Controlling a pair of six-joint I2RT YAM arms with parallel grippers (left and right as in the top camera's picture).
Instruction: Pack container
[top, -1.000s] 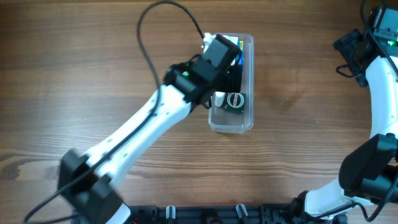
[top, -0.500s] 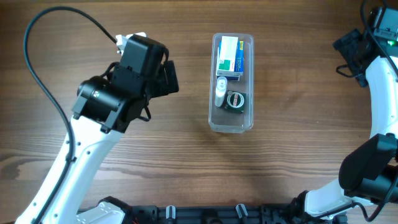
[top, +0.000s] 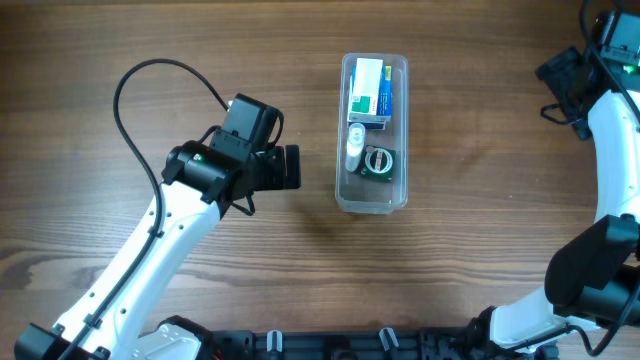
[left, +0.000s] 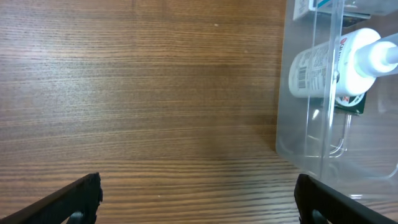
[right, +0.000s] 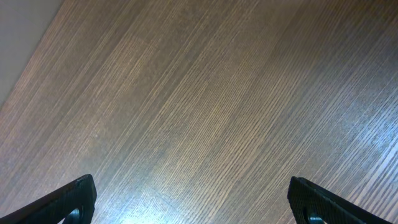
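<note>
Left gripper (top: 289, 168) is wide open, nothing in it, parked just left of the container (top: 372, 197) in the middle. Box (top: 368, 90), bottle (top: 354, 150) and a round dark thing (top: 380, 161) sit inside. Right gripper (right: 199, 202), far right, is open and empty too.

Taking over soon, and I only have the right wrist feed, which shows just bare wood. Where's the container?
Observer: The container stands well to your arm's left, its long side running away from the robot.
Operator: Anything in it?
Observer: A green-and-white box, a small white-capped bottle and a round dark item lie inside.
Operator: Where's the left gripper?
Observer: The left gripper is open and empty, just left of the container, not touching it.
</note>
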